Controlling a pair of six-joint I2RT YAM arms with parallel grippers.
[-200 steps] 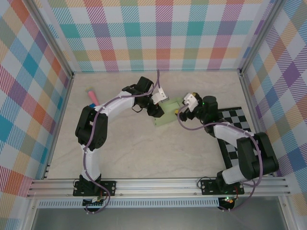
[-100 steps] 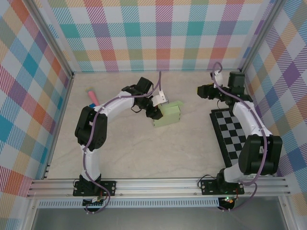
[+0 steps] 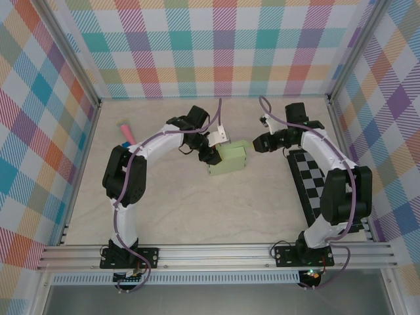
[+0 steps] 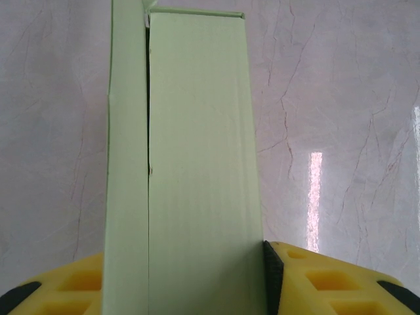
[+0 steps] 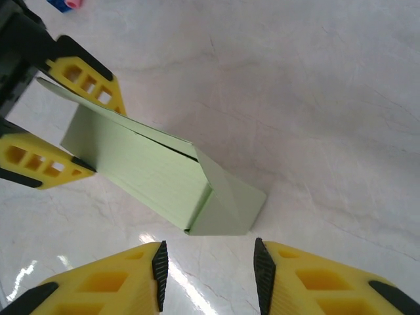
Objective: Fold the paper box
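top external view first: a moment ago the right gripper (image 3: 261,141) was down by the paper box (image 3: 228,159). then it swung far off to the back corner. now it has come back and hangs just beside the box's right end, not touching it. the box has changed too. it looked flatter before, and now it sits as a little green block on the table (image 3: 197,216). the left gripper (image 3: 214,153) has not let go in all that time. it is pinched on the box's left end. so i think the big folds are done and the right end is the bit left to do.

right wrist view shows why. the end flap (image 5: 230,197) nearest this camera leans out on a slant and is not tucked in. the right gripper's yellow fingers (image 5: 131,282) stand partly apart with nothing between them, aimed at that end. maybe they will push the flap shut.

left wrist view shows the box squeezed between the left gripper's fingers (image 4: 315,282). a thin dark crack runs down one long edge, so that side is not quite tight.

some things are hard to see. from above, the left arm covers the box's left end, so i cannot tell if that end is closed. the near part of the box is cut off in the left wrist view. the checkered board (image 3: 321,190) and the pink-and-blue stick (image 3: 126,131) lie well apart from the box.
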